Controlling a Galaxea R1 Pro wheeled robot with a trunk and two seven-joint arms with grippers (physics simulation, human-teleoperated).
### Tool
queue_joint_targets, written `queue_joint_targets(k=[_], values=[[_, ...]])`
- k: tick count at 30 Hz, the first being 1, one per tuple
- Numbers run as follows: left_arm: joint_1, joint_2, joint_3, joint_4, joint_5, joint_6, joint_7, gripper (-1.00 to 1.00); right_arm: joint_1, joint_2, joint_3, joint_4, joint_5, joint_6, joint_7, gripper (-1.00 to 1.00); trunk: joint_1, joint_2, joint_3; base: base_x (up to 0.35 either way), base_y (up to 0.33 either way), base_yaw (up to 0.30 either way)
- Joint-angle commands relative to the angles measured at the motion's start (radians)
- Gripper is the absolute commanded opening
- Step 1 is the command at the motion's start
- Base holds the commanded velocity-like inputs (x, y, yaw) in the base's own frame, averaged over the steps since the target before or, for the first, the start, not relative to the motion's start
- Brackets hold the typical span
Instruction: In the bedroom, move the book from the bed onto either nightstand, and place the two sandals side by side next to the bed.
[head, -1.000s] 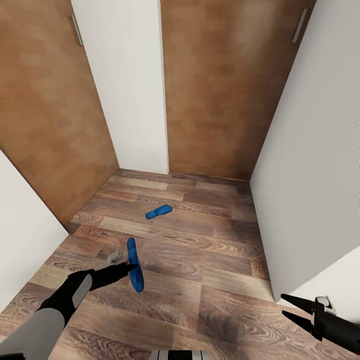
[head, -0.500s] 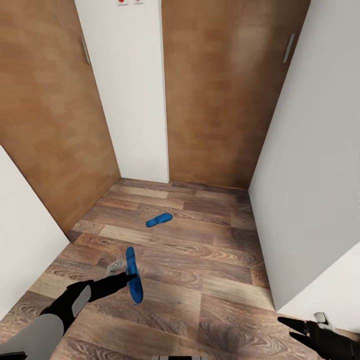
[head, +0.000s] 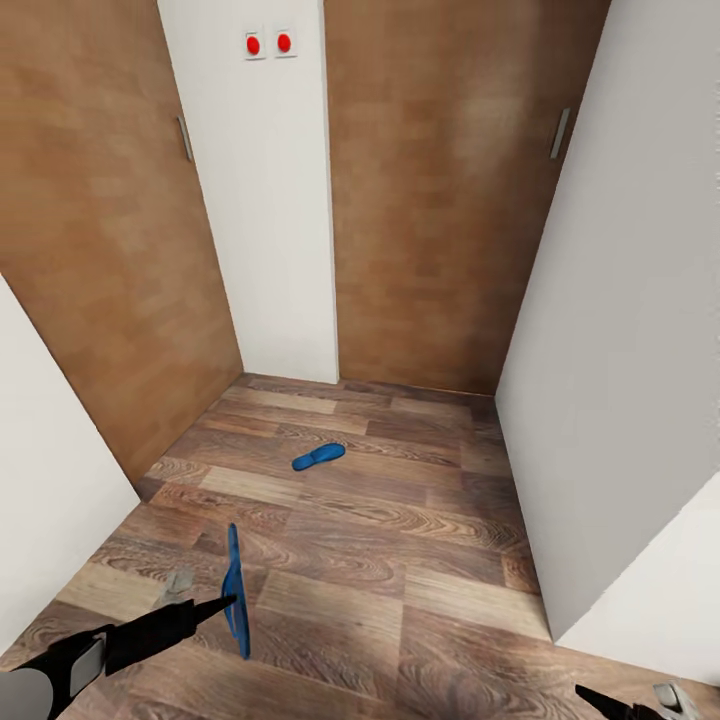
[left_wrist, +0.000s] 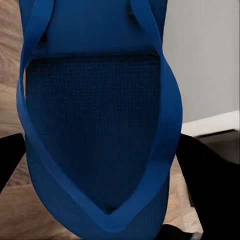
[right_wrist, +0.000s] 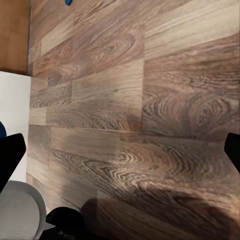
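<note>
My left gripper (head: 226, 601) is low in the head view, shut on one blue sandal (head: 236, 592). It holds the sandal off the wood floor, edge-on to the camera. In the left wrist view that sandal (left_wrist: 95, 125) sits between the two black fingers (left_wrist: 10, 160), straps toward the camera. The other blue sandal (head: 318, 457) lies flat on the floor farther ahead, near the doors. My right gripper (head: 612, 702) barely shows at the bottom right corner. In the right wrist view its fingers (right_wrist: 10, 155) are spread wide over bare floor. The book, bed and nightstand are out of view.
I am in a narrow hallway end with a wood-plank floor (head: 400, 560). Brown wooden doors stand at the left (head: 90, 260) and ahead (head: 440, 200). A white wall strip with two red buttons (head: 268, 43) separates them. White wall corners close in at left (head: 40, 480) and right (head: 620, 400).
The head camera has tilted up, bringing the red buttons into view. My left gripper has drawn back with the sandal, which has turned edge-on. The right gripper has slid toward the bottom edge.
</note>
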Motion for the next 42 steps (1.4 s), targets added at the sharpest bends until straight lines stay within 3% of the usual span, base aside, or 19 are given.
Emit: queue_joint_targets(k=[1,2,7,10,16,19,26,42], values=[[0.0,-0.002,0.007,0.005,-0.026,0.007,-0.011,-1.0,0.0,0.0,0.025,0.015,-0.006,-0.014,0.024,1.0,-0.001,0.0,0.003,0.0,0.0,0.0],[0.0,-0.002,0.007,0.006,-0.033,0.006,-0.012,-1.0,0.0,0.0,0.036,0.02,-0.006,-0.019,0.03,1.0,-0.001,0.0,0.007,0.0,0.0,0.0],[0.001,-0.033,0.006,0.011,-0.061,0.003,-0.002,-1.0,0.0,0.0,0.162,0.056,0.027,-0.1,0.052,1.0,-0.003,0.001,0.026,0.0,0.0,0.0],[0.001,-0.045,0.006,0.011,-0.063,0.003,0.052,-1.0,0.0,0.0,0.182,0.058,0.044,-0.13,0.052,1.0,-0.005,0.002,0.038,0.0,0.0,0.0],[0.003,-0.05,0.006,0.011,-0.062,0.003,0.147,-1.0,0.0,0.0,0.19,0.061,0.067,-0.142,0.05,1.0,-0.007,0.003,0.061,0.0,0.0,0.0],[0.004,-0.058,0.006,0.011,-0.062,0.003,0.169,-1.0,0.0,0.0,0.19,0.061,0.069,-0.143,0.05,1.0,-0.007,0.003,0.061,0.0,0.0,0.0],[0.007,-0.063,0.006,0.011,-0.062,0.003,0.174,-1.0,0.0,0.0,0.19,0.061,0.069,-0.143,0.05,1.0,-0.007,0.003,0.061,0.0,0.0,0.0],[0.007,-0.064,0.005,0.011,-0.062,0.003,0.175,-1.0,0.0,0.001,0.19,0.061,0.069,-0.143,0.049,1.0,-0.015,0.007,0.123,0.0,0.0,0.0]])
